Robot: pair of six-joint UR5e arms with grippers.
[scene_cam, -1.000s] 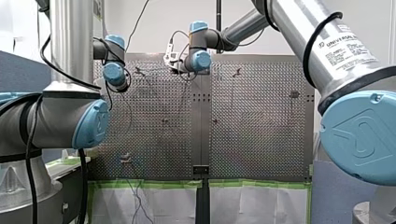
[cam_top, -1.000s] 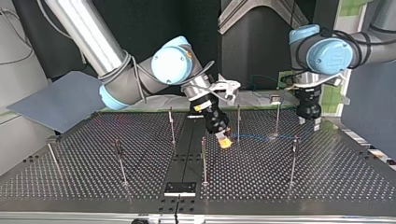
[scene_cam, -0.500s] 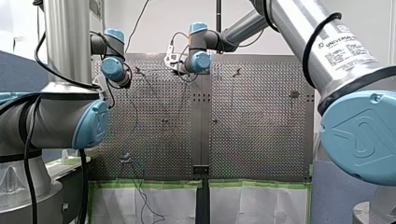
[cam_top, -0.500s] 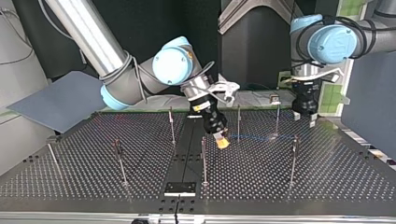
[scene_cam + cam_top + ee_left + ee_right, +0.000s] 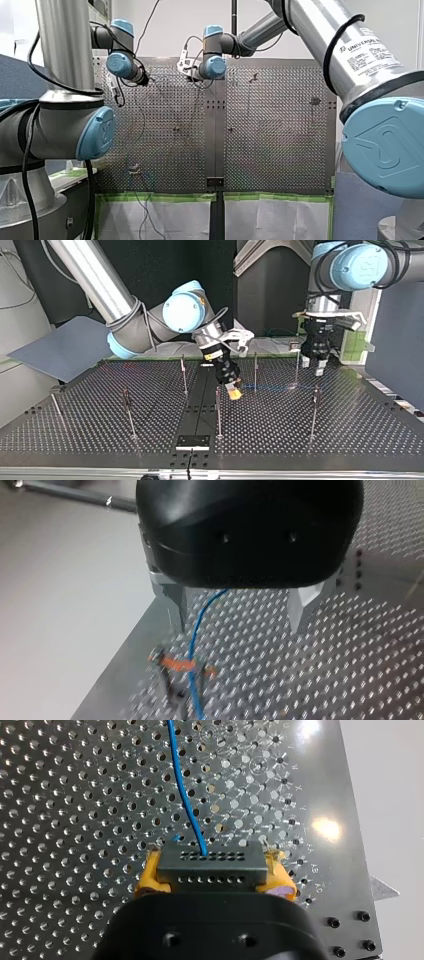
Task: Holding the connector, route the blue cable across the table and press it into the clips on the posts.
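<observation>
The perforated table (image 5: 300,430) spreads under both my arms, with thin posts standing on it; one post (image 5: 255,371) rises just beside my right gripper and another (image 5: 297,367) near my left one. My right arm (image 5: 125,315) comes in at the top view's left and slants down to the middle of the table. My left arm (image 5: 360,260) hangs nearly upright over the far edge at that view's right. My right gripper (image 5: 233,391) is tilted, its tip low over the plate. In the right wrist view its yellow pads (image 5: 150,879) are clamped on the two ends of the dark connector (image 5: 211,866), which sits crosswise between them. The blue cable (image 5: 185,795) leaves the connector's face and runs straight ahead over the holes. In the top view it lies low along the table from my right gripper toward the post by my left. My left gripper (image 5: 239,625) hovers above the table with its metal fingers (image 5: 177,605) well apart, gripping nothing. The cable passes beneath it, close to one finger, and down across a blurred clip (image 5: 177,665) with orange parts.
</observation>
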